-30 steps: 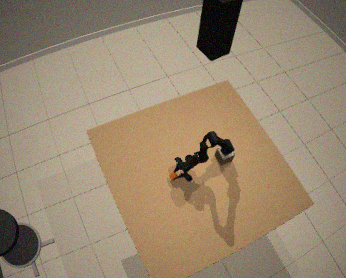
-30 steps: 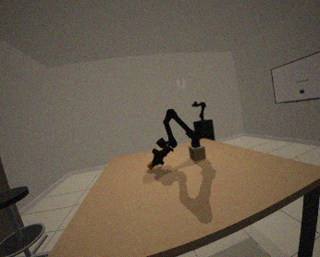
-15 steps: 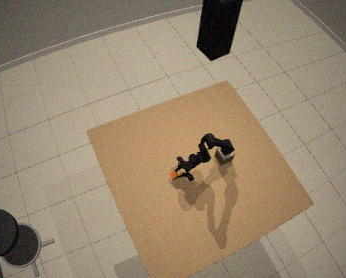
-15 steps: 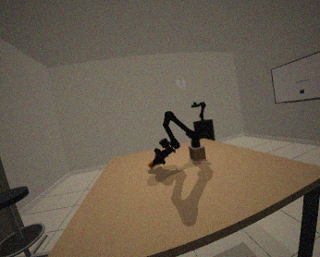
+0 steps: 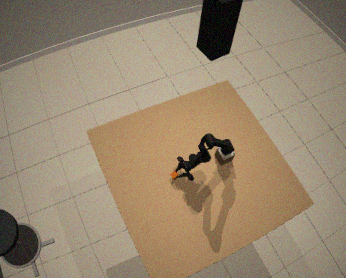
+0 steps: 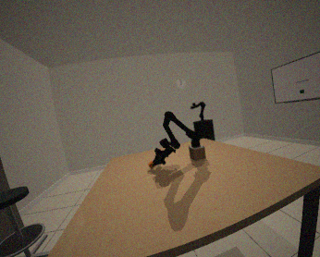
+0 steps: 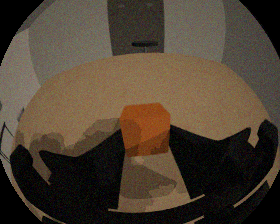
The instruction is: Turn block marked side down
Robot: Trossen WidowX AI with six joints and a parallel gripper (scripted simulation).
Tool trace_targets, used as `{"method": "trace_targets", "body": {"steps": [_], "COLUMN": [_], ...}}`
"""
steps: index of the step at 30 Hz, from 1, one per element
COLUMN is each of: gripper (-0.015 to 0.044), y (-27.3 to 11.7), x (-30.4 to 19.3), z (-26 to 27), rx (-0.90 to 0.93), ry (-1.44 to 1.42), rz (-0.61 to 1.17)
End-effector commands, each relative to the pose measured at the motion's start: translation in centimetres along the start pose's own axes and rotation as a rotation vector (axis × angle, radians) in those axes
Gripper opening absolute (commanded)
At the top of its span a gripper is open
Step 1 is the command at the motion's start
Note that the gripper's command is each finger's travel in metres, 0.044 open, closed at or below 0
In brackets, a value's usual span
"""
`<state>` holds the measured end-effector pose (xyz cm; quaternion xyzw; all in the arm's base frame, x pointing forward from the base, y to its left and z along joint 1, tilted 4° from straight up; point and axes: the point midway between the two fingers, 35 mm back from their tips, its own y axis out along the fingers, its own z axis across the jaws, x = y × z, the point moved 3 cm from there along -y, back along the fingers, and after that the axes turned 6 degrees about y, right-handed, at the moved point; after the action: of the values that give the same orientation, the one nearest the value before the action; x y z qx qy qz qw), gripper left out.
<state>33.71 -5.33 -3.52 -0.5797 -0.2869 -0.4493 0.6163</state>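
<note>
A small orange block [image 5: 174, 175] [image 6: 151, 165] [image 7: 145, 129] is between the fingertips of my gripper [image 5: 176, 174] [image 6: 153, 164] [image 7: 144, 131], which is shut on it. The gripper reaches down at a slant towards the table [image 5: 138, 130] [image 6: 118, 208] [image 7: 151, 75]. The block is at or just above the table top, with its shadow close by; whether it touches is too small to tell. In the wrist view, plain orange faces show. I see no mark on them; the underside and the faces against the fingers are hidden.
The arm's base [image 5: 225, 154] [image 6: 197, 153] stands on the table, right of the block in the top and exterior views. A dark stool [image 5: 0, 232] [image 6: 7, 199] stands on the floor off the table at the left. A black pillar [image 5: 218, 30] stands beyond the table's far edge.
</note>
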Motion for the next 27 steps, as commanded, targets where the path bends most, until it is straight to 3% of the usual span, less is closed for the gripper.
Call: {"method": "trace_targets", "body": {"steps": [1,10,27], "gripper": [0.021,0.044,0.044], "y": [-0.02,-0.02,-0.02], "x": [0.03,0.03,0.03], "z": [-0.03,-0.03,-0.03], "rx": [-0.003,-0.003,-0.003], "ry": [0.005,0.005,0.005], "rz": [-0.003,-0.003,-0.003]}}
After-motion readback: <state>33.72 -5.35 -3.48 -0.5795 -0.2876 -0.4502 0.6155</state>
